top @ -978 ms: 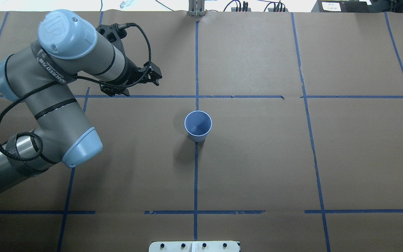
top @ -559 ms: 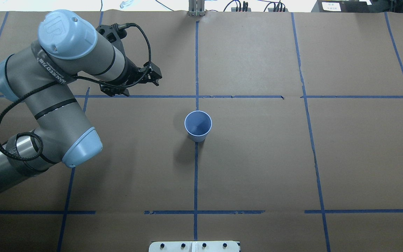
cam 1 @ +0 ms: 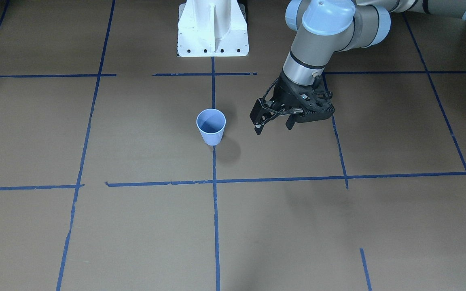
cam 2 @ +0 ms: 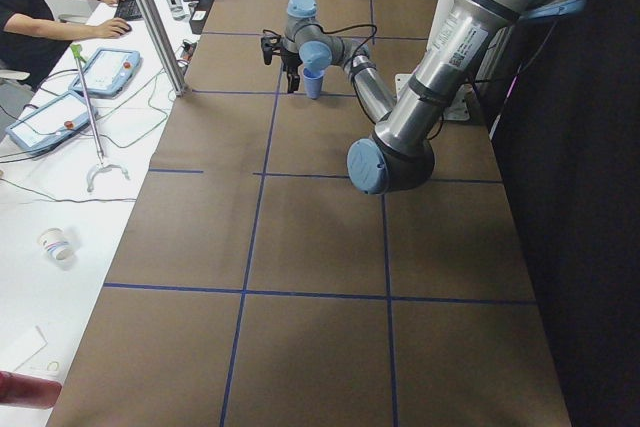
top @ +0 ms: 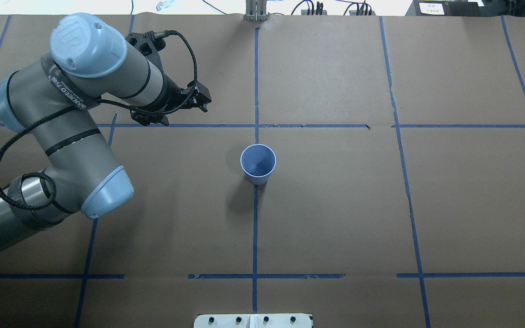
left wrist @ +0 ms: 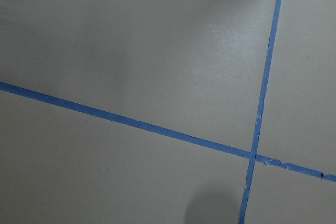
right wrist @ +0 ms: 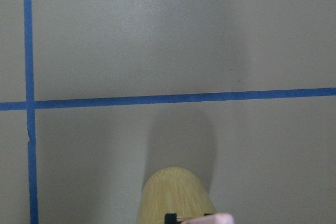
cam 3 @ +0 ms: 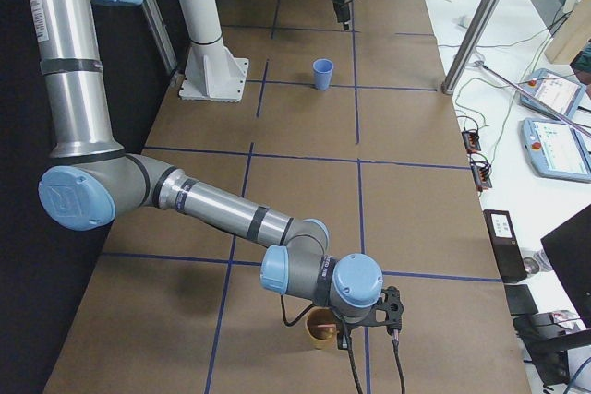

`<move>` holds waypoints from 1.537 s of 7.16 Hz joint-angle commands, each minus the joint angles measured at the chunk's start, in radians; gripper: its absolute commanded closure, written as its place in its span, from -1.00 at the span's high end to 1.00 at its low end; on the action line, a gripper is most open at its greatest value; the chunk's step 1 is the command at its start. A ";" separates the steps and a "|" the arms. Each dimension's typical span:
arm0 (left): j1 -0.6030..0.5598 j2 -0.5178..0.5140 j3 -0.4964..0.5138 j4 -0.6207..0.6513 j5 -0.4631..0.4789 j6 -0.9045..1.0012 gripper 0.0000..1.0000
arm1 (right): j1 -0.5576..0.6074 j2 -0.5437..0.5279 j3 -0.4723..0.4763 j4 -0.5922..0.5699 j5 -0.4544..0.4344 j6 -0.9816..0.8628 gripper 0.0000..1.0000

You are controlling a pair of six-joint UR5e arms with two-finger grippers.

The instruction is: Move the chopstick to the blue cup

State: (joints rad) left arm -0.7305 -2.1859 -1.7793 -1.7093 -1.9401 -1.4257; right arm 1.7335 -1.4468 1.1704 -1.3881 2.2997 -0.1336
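The blue cup (top: 258,163) stands upright and empty at the table's middle, on a blue tape line (cam 1: 211,126). My left gripper (cam 1: 272,126) hovers beside it, a hand's width away, open with nothing between its fingers (top: 202,101). My right gripper (cam 3: 371,316) is at the table's far right end, just above a tan cup (cam 3: 321,328); I cannot tell whether it is open or shut. In the right wrist view a pale pink sliver (right wrist: 212,219) that may be the chopstick shows at the bottom edge, over that cup's rim (right wrist: 176,192).
The white robot base (cam 1: 212,28) stands at the robot's side of the table. Blue tape lines (left wrist: 260,93) cross the brown paper cover. A person (cam 2: 40,2) sits at the side desk, where a small paper cup (cam 2: 57,243) lies.
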 commanded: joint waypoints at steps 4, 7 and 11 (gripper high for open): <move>-0.001 0.000 -0.008 0.000 0.003 -0.001 0.91 | 0.033 -0.012 0.032 0.032 0.010 -0.015 -0.99; 0.000 0.000 -0.008 0.000 0.003 -0.005 0.92 | 0.112 -0.114 0.208 0.029 0.015 -0.017 -0.99; 0.000 0.000 -0.006 -0.001 0.003 -0.005 0.92 | 0.219 -0.208 0.486 0.018 0.007 -0.017 -0.98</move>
State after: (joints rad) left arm -0.7302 -2.1862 -1.7864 -1.7092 -1.9374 -1.4312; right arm 1.9155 -1.6444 1.5846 -1.3672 2.3126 -0.1503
